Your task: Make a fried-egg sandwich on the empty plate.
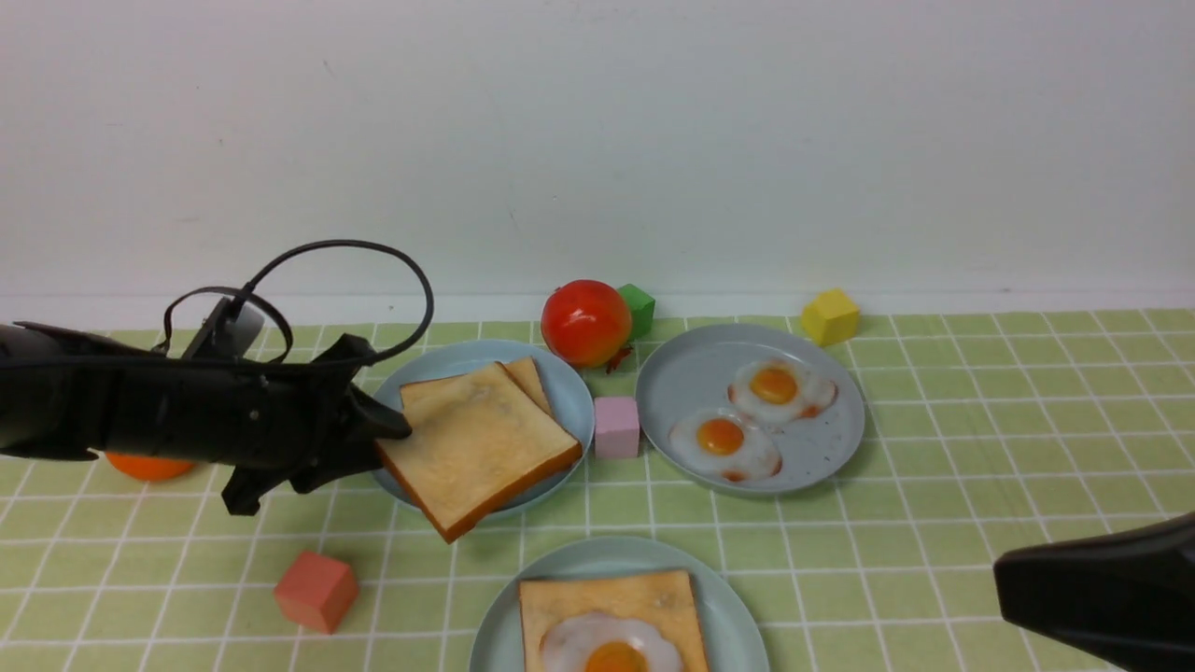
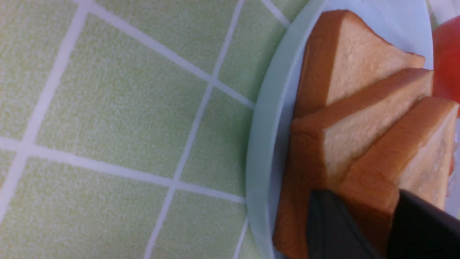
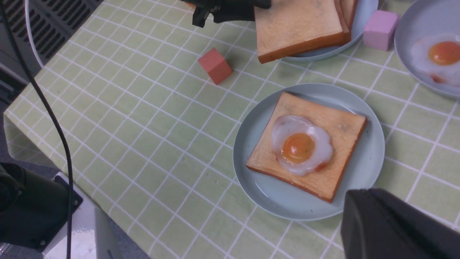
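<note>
My left gripper (image 1: 387, 434) is closing on the edge of a toast slice (image 1: 481, 448) tilted above the light blue plate (image 1: 571, 397), where other toast slices (image 1: 527, 378) lie. In the left wrist view my gripper (image 2: 373, 219) closes on the brown crust of that slice (image 2: 406, 158). The pale aqua plate (image 1: 738, 625) at the front centre holds one toast slice (image 1: 560, 602) with a fried egg (image 1: 607, 653) on top. Both show in the right wrist view: the slice (image 3: 341, 133) and the egg (image 3: 300, 145). My right gripper (image 1: 1092, 597) is shut and empty to the right of that plate.
A greyer speckled plate (image 1: 822, 457) with two fried eggs (image 1: 780, 387) stands at the back right. A pink cube (image 1: 616, 427) sits between the back plates. A tomato (image 1: 586, 322), green cube (image 1: 638, 308), yellow cube (image 1: 830, 317), red cube (image 1: 316, 590) and orange (image 1: 149, 467) lie around.
</note>
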### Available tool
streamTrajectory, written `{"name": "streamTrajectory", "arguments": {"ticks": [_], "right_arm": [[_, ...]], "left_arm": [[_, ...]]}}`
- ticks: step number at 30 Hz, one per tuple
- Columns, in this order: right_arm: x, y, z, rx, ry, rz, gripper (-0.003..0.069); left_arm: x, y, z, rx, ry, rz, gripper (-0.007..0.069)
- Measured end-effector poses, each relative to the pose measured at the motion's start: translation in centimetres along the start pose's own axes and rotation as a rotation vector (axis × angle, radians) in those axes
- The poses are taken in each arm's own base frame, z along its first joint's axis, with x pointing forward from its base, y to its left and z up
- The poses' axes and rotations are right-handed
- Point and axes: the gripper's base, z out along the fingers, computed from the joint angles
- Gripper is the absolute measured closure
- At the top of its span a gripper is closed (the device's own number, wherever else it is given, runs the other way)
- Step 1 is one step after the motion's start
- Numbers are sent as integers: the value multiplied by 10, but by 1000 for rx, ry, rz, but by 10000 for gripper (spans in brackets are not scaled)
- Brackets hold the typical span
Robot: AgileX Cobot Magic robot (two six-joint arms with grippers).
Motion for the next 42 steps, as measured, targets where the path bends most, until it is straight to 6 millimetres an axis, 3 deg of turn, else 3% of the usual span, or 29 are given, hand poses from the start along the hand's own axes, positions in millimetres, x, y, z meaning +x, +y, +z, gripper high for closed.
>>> {"name": "streamTrajectory", "arguments": {"ticks": [7,9,12,17,20,29,36,40,42], "right_arm": [[0,0,0,-3,5,2,651],[1,0,0,-3,9,2,648],[1,0,0,-3,11,2,645],[1,0,0,-3,11,2,641],[1,0,0,-3,11,2,640],[1,0,0,-3,7,2,618],[-1,0,0,1,-7,-1,589],[0,-1,0,15,-4,-17,570],[1,-3,-3,36,-4,-21,566]], "left_arm": [[0,-25,-32,58,-37,193,461],[8,-41,-49,134,-2,366,461],[36,-61,-57,269,133,555,461],[90,-63,-42,322,332,653,461],[105,-53,-35,277,354,646,461],[107,-36,-9,112,274,548,458],[112,-33,-5,82,302,583,215],[96,-43,-24,60,225,597,25],[88,-50,-37,51,189,619,-17]]}}
